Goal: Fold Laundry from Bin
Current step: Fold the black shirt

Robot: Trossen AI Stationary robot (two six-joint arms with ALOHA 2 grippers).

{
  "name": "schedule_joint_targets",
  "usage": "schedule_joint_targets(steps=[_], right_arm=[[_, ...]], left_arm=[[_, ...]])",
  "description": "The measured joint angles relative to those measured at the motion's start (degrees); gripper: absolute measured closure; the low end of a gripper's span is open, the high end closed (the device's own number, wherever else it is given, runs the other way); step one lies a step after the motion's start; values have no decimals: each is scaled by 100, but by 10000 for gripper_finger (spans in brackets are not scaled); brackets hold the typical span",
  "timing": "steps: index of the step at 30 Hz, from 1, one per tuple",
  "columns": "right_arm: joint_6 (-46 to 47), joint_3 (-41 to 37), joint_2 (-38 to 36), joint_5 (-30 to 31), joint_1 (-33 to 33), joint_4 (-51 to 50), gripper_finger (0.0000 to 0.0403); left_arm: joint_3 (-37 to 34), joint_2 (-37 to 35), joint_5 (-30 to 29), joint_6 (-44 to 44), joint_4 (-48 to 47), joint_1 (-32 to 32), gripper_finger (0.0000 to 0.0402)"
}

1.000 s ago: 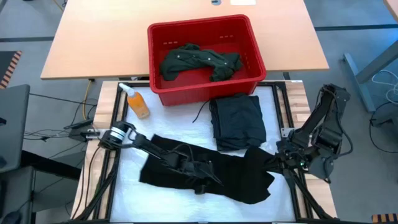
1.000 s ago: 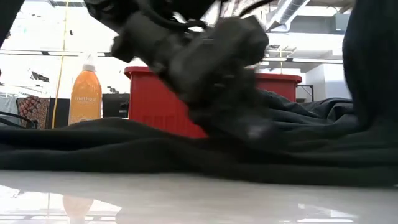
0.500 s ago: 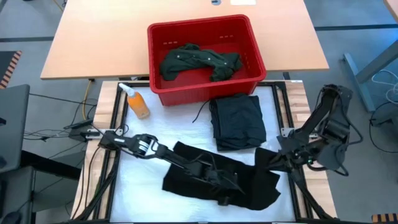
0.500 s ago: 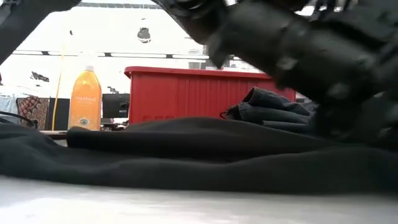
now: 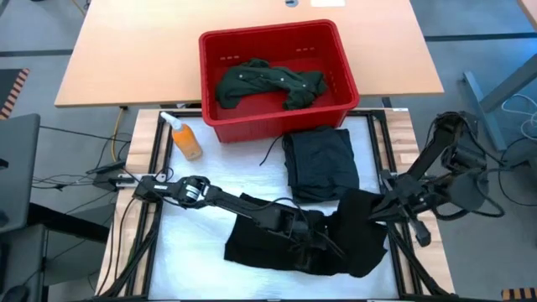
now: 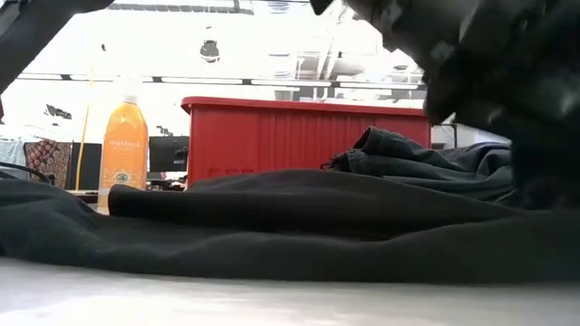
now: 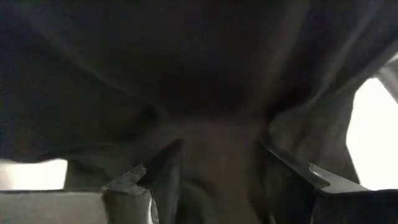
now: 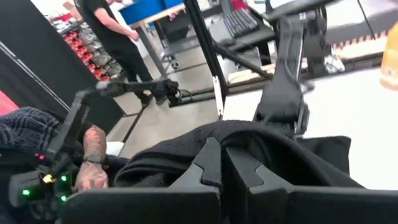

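Observation:
A black garment (image 5: 285, 243) lies bunched on the white table top near the front. Its right end (image 5: 361, 222) is raised. My left gripper (image 5: 317, 245) reaches in from the table's left, low over the garment's middle, with cloth (image 7: 217, 124) filling the gap between its fingers. My right gripper (image 5: 376, 210) is shut on the raised right end. The red bin (image 5: 277, 71) stands at the far side with a dark green shirt (image 5: 268, 82) lying on its floor. A folded dark garment (image 5: 319, 164) lies flat in front of the bin. My left gripper has a thick bunch of the black garment's middle (image 7: 214, 168) between its two fingers (image 7: 143, 183), which stand wide apart. It comes slanting down from the table's left. Cloth drapes over and around the gripper; the rest lies on the table. My right gripper pinches the garment's right end (image 8: 214, 140) between its shut fingers (image 8: 245, 174), reaching almost level from the table's right. Several folds gather at the fingers. That end is lifted clear and hangs slack toward the part on the table (image 5: 277, 252).
An orange bottle (image 5: 185, 138) stands at the table's far left, beside the bin. Dark frame rails (image 5: 155, 210) run along both sides of the white top. In the right wrist view people (image 8: 115, 28) show in the room beyond.
My left gripper has moved toward the table's right edge and up, taking the garment's middle with it. The garment's left edge has slid right, and the cloth is more bunched. My right gripper has risen and rolled, lifting the garment's right end higher.

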Motion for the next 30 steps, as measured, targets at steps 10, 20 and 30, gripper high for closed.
schedule_joint_targets(steps=[10,20,30], right_arm=[[-493,280,0,0,-50,-36,382],[-451,286,-2,-8,-315,-82,382],[-451,286,-2,-28,-374,-174,382]], left_arm=[[-26,550,285,-252,1010,-26,214],[-11,746,169,-323,2629,128,214],[-34,299,410,-235,372,285,214]])
